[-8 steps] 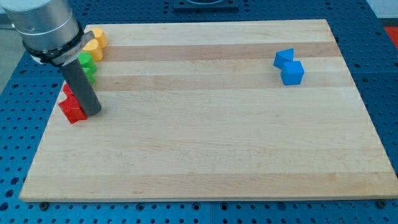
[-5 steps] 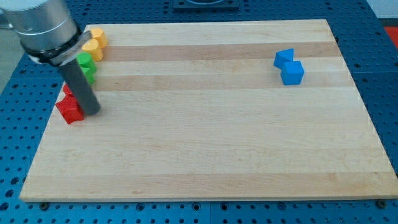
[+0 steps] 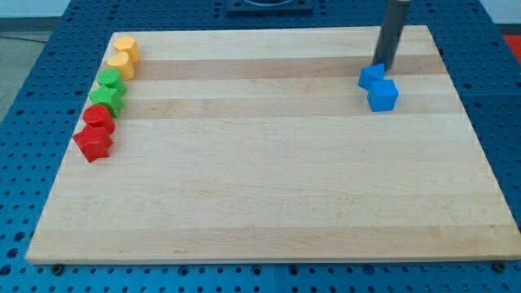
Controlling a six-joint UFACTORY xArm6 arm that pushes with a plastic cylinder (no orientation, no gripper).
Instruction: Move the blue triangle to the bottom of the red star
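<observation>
Two blue blocks sit together at the view's upper right: a smaller wedge-like one (image 3: 371, 76), probably the triangle, and a blue cube (image 3: 383, 95) touching it just below and to the right. My tip (image 3: 380, 67) stands at the top-right edge of the smaller blue block, touching or nearly touching it. At the view's far left lie two red blocks: a rounded one (image 3: 98, 116) and, just below it, a star-like one (image 3: 93, 144) near the board's left edge.
Along the left edge, above the red blocks, are two green blocks (image 3: 111, 79) (image 3: 111, 98) and two yellow blocks (image 3: 125, 45) (image 3: 120, 64). The wooden board (image 3: 269, 203) lies on a blue perforated table.
My rod has left the red blocks at the left and moved across the board to the blue blocks at the upper right. The lower red block ended slightly further left.
</observation>
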